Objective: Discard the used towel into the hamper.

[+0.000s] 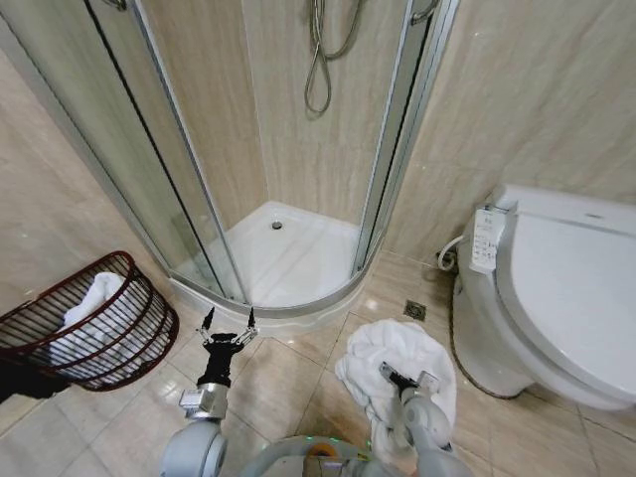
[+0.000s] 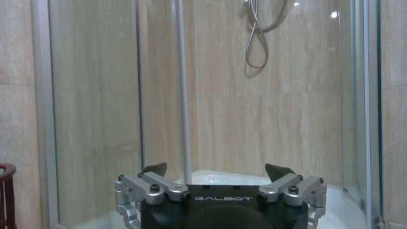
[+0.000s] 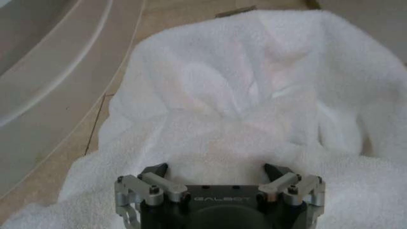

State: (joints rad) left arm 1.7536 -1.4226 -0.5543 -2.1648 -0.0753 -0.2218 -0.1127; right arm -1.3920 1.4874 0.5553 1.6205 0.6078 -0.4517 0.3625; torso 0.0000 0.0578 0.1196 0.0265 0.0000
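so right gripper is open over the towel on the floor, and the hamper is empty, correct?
Not quite. The hamper is not empty: the head view shows a white cloth already in it. The rest holds: the right gripper is open over the towel on the floor.

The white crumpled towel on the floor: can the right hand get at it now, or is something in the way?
Probably yes. The right hand is open just above the white crumpled towel, which lies on the beige tiled floor, and nothing sits between them.
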